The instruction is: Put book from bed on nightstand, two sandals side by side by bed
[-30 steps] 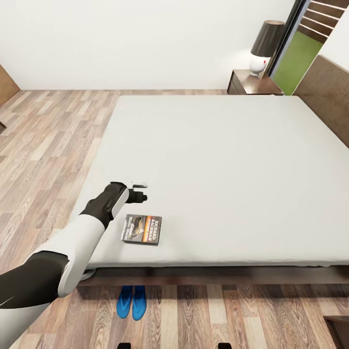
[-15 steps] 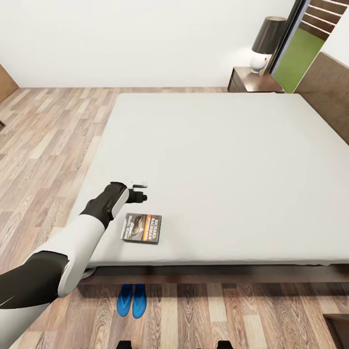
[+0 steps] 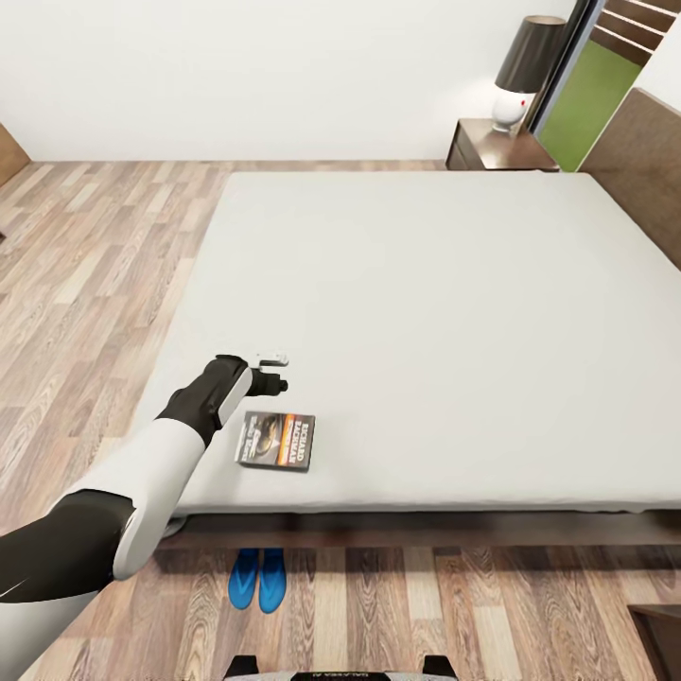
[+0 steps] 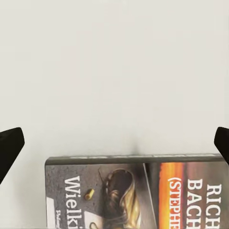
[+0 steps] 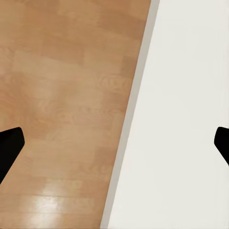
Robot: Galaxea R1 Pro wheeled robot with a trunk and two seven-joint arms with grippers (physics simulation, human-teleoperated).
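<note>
bed (image 3: pixel 426 312): headboard cut off at frame edge | nightstand (image 3: pixel 492 147): far corner, partly hidden | book (image 3: pixel 275 441): flat near mattress edge, cropped in left wrist view | sandals (image 3: pixel 257 579): paired on floor | left gripper (image 4: pixel 114 138): spread wide, empty | right gripper (image 5: pixel 114 138): wide, empty

The head view looks forward and steeply down from above the near edge of the bed (image 3: pixel 426 312), taking in most of the mattress, the floor (image 3: pixel 85 274) around it and the far wall. The left wrist view looks straight down from close above the mattress and the book (image 4: pixel 138 195), a patch the head view shares at the book (image 3: pixel 275 441). The right wrist view looks closely down at wood flooring (image 5: pixel 62 105) beside a white surface (image 5: pixel 181 119).
</note>
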